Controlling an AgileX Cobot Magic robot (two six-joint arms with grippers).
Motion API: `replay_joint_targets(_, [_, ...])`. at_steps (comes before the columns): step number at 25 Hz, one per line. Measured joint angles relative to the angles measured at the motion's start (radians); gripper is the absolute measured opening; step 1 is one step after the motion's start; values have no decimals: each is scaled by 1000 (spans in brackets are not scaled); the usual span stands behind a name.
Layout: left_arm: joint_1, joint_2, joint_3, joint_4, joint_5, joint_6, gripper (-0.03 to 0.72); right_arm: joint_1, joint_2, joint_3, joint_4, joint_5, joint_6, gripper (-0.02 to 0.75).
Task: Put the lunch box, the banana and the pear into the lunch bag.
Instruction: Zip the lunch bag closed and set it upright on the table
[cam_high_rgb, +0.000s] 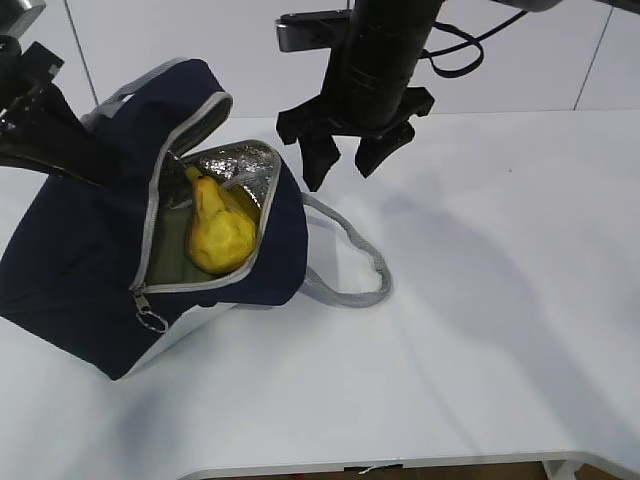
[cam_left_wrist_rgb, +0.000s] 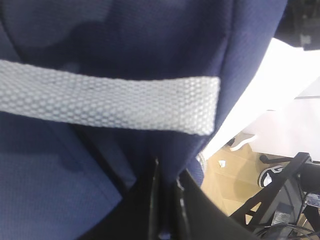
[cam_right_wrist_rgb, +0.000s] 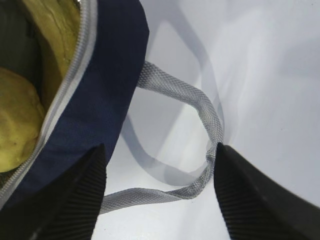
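The navy lunch bag (cam_high_rgb: 80, 260) lies tilted on the white table with its zipper open, showing the foil lining (cam_high_rgb: 240, 165). The yellow pear (cam_high_rgb: 218, 235) sits in the opening. A yellow strip of the banana (cam_high_rgb: 242, 207) shows behind it, and a dull green surface, seemingly the lunch box lid (cam_high_rgb: 168, 255), lies beside it. My left gripper (cam_left_wrist_rgb: 167, 182) is shut on the bag's navy fabric (cam_left_wrist_rgb: 150, 50) below a grey strap (cam_left_wrist_rgb: 100, 102). My right gripper (cam_high_rgb: 345, 155) hangs open and empty above the bag's right edge; in its wrist view it (cam_right_wrist_rgb: 160, 200) straddles the grey handle (cam_right_wrist_rgb: 200, 105), with the pear (cam_right_wrist_rgb: 15, 120) at the left.
The grey handle loop (cam_high_rgb: 350, 265) lies on the white table (cam_high_rgb: 500, 300) to the right of the bag. The zipper ring pull (cam_high_rgb: 150, 320) hangs at the bag's front corner. The table's front edge runs along the bottom of the exterior view.
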Motion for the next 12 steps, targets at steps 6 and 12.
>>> replay_joint_targets(6, [0, 0, 0, 1, 0, 0, -13, -2, 0, 0, 23, 0, 3, 547])
replay_joint_targets(12, [0, 0, 0, 2, 0, 0, -13, -8, 2, 0, 86, 0, 5, 547])
